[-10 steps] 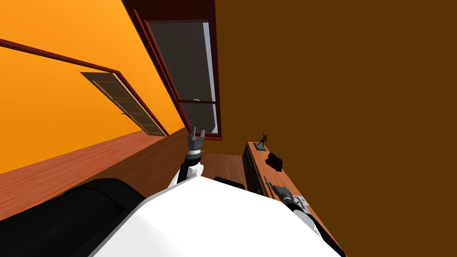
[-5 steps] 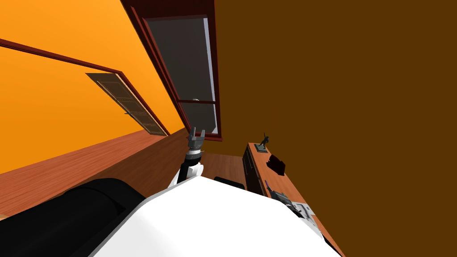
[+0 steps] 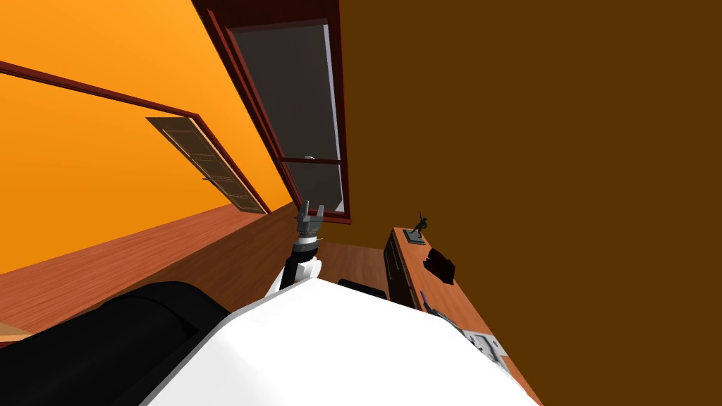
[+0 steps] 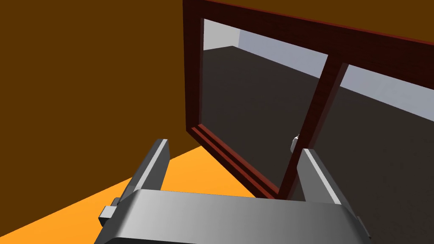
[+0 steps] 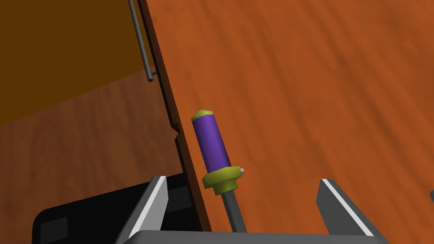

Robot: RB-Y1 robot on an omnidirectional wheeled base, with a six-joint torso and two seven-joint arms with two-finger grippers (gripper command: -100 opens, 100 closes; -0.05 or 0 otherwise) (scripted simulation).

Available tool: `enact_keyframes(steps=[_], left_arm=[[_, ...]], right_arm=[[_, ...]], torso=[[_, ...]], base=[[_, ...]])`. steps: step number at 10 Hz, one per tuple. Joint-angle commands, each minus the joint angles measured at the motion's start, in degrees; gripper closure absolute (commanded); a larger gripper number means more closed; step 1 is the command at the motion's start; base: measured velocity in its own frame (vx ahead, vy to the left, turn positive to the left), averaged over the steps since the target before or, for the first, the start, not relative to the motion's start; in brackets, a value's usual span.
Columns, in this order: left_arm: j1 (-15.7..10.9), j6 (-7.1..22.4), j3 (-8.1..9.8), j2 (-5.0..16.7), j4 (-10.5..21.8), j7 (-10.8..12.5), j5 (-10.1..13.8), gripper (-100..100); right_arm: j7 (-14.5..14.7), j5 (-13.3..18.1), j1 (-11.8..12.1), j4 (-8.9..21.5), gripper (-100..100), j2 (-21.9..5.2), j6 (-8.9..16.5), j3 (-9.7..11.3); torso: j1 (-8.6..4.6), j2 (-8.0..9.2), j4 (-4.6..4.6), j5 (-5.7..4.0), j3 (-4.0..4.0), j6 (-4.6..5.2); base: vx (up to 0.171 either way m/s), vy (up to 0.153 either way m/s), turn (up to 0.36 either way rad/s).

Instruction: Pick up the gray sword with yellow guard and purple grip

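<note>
1. Two fingers of the right hand (image 5: 243, 182) stand wide apart. The hand is open and grips nothing.
2. Between those fingers runs the grey blade of the sword (image 5: 210, 142). It touches neither finger and lies nearer the one on the desk-edge side.
3. Just past the fingertips sits the sword's yellow guard. Beyond it the purple grip ends in a small yellow cap and points away from the hand.
4. The sword lies flat on the reddish-brown wooden desk (image 5: 318, 84), close to the desk's front edge and roughly along it.
5. Beside the hand, past that edge, the desk's front drops away. A thin grey bar handle (image 5: 140, 38) is fixed to the front, farther from the hand than the sword's cap. What lies behind that front is hidden.
6. Below the edge shows a wooden floor (image 5: 84, 140).
7. Farther along the desk from the hand, the head view shows a low dark thing (image 3: 441, 264); I cannot tell what it is. Beyond it a dark statuette (image 3: 419, 225) stands on a flat base near the desk's far end.
8. The left hand (image 3: 310, 210) is raised ahead, well apart from the desk, with its fingers spread and nothing between them.
</note>
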Motion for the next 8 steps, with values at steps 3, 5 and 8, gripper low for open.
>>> enact_keyframes(steps=[3,5,8], left_arm=[[0.0,0.0,0.0,0.0,0.0,0.0,0.0,0],[0.0,0.0,0.0,0.0,0.0,0.0,0.0,0],[0.0,0.0,0.0,0.0,0.0,0.0,0.0,0]], right_arm=[[-1.8,-4.9,-0.5,5.0,-100,-0.7,4.2,-1.4],[-2.4,-6.3,-0.6,6.5,-100,-1.0,5.5,-1.8],[-1.5,-4.7,-2.4,7.5,-100,0.9,3.5,-1.2]], torso=[[0.01,-0.01,0.0,0.0,-0.01,0.0],[0.08,0.06,0.01,0.02,0.03,0.0],[0.09,0.18,0.04,0.02,0.1,0.0]], base=[[0.054,-0.016,0.038],[0.032,0.004,0.021],[0.003,-0.017,-0.016]])
